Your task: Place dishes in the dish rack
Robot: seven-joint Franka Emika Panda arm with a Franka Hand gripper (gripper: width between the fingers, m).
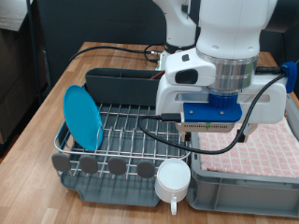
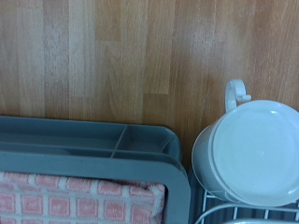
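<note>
The dish rack (image 1: pixel 131 131) stands on the wooden table, with its cutlery bin (image 1: pixel 121 86) at the back and round knobs (image 1: pixel 103 165) along the front edge. The light-blue plate (image 1: pixel 82 117) stands on edge in the rack at the exterior view's left. The white cup (image 1: pixel 173 177) sits at the rack's front right corner, handle pointing outward; it also shows in the wrist view (image 2: pixel 252 151). My gripper (image 1: pixel 217 135) hangs above the crate's left side, above and behind the cup, and holds nothing that shows. Its fingers are mostly hidden behind a blue mount. The wooden spoon is out of view.
A grey crate (image 1: pixel 245 177) lined with pink checked cloth (image 1: pixel 266 145) stands against the rack at the exterior view's right; it also shows in the wrist view (image 2: pixel 93 154). Black cables (image 1: pixel 121 51) run across the table behind the rack. Bare wooden table (image 2: pixel 112 56) lies in front.
</note>
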